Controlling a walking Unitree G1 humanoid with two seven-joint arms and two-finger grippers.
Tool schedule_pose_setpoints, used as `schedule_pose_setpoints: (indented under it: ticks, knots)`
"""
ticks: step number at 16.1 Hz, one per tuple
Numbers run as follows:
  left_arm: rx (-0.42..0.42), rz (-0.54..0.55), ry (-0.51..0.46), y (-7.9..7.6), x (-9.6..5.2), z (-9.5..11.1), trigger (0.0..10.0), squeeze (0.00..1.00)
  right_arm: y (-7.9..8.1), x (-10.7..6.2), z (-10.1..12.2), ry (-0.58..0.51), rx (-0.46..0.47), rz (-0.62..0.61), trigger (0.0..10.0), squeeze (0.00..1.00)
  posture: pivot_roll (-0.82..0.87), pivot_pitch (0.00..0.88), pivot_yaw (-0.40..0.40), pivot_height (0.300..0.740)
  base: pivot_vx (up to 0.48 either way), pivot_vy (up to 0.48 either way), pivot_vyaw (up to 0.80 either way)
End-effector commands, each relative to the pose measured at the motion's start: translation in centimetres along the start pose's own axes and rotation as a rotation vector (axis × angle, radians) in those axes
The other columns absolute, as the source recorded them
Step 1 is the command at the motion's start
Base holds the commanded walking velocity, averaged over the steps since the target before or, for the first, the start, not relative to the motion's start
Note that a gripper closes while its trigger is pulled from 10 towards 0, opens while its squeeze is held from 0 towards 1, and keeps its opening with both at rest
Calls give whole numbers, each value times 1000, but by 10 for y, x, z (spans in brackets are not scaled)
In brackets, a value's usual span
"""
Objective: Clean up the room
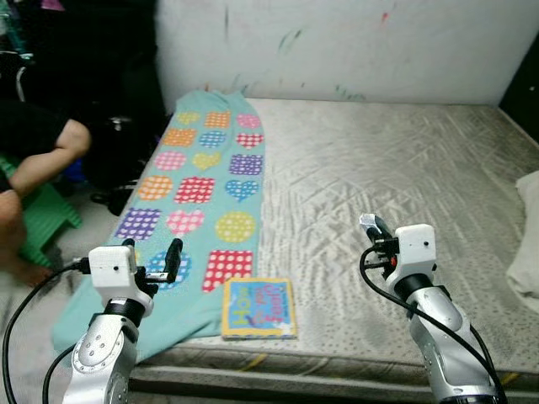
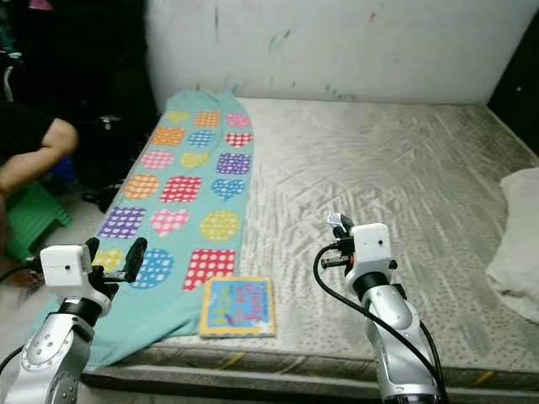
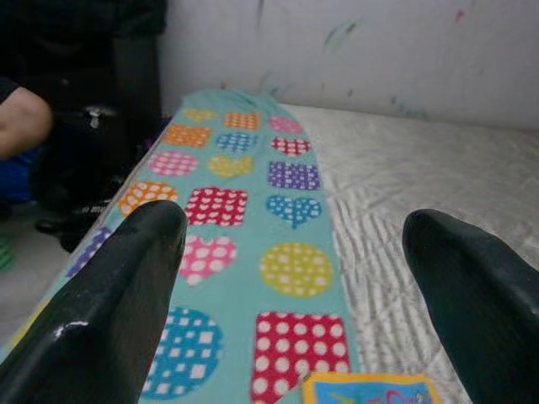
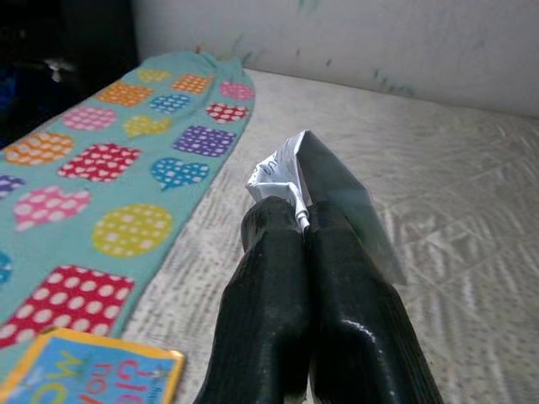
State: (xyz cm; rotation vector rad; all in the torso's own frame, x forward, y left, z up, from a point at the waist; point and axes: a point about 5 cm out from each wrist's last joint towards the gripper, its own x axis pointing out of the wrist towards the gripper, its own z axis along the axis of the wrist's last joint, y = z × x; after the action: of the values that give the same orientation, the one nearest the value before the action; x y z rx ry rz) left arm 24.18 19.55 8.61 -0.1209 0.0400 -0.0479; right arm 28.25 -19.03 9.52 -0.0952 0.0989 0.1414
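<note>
Two tools show in the left eye view, raised over the near edge of a bare mattress (image 1: pixel 379 168). The right tool (image 1: pixel 371 227) pinches a small scrap of white paper or wrapper (image 1: pixel 367 220); the left tool (image 1: pixel 152 257) holds nothing, fingers spread, above a teal blanket (image 1: pixel 210 181) patterned with dotted hearts and squares. A thin picture book (image 1: pixel 259 308) lies flat by the mattress's near edge, partly on the blanket, between the two raised tools. A person's arm (image 1: pixel 46 156) rests off to the left.

The right eye view adds a white cloth (image 2: pixel 518 244) bunched at the bed's right edge.

From the left wrist view, both fingers (image 3: pixel 109 303) stand wide apart, the blanket ahead between them and the book's corner (image 3: pixel 370 389) just below.

From the right wrist view, the fingers (image 4: pixel 269 278) are pressed together on the scrap, which sticks out crumpled at the tips. It looks feather-light and limp, likely to slip or tear, so a firm pinch at its middle suits. The book seems stiff and flat, best lifted by an overhanging edge.
</note>
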Motion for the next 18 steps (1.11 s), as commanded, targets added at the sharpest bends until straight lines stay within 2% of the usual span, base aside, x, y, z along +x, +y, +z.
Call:
schedule_pose_setpoints:
  ticks: [1,18]
  knots:
    - [-16,-25,0,-7,3,0,10000,0,-6,-1,0,5,-9,-11,10000,0,-78,18,36,740,0,480,0]
    - [-8,-24,-5,-7,5,2,10000,0,-2,2,0,-1,-13,8,10000,0,-74,18,38,740,0,480,0]
